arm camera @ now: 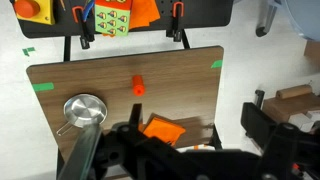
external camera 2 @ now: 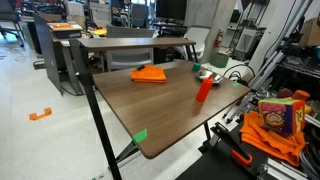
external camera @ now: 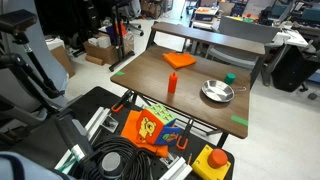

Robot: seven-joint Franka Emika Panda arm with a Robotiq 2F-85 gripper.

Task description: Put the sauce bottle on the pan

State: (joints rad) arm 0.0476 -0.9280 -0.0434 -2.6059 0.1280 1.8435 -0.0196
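The sauce bottle (external camera: 172,83), small, red-orange and upright, stands near the middle of the wooden table (external camera: 140,80); it also shows in the other exterior view (external camera 2: 204,90) and the wrist view (arm camera: 138,86). The shiny silver pan (external camera: 216,92) sits empty on the table a short way from the bottle, and appears in the wrist view (arm camera: 85,110) and in an exterior view (external camera 2: 208,73). My gripper (arm camera: 195,125) is open and empty, high above the table's far edge, away from both. It does not show clearly in either exterior view.
A flat orange cloth (external camera: 179,60) (arm camera: 163,130) lies at the table's far side. A small green object (external camera: 229,77) sits by the pan. Green tape (arm camera: 43,85) marks the corners. A colourful box (external camera: 150,128), a yellow button box (external camera: 212,160) and cables (external camera: 110,162) lie beyond the near edge.
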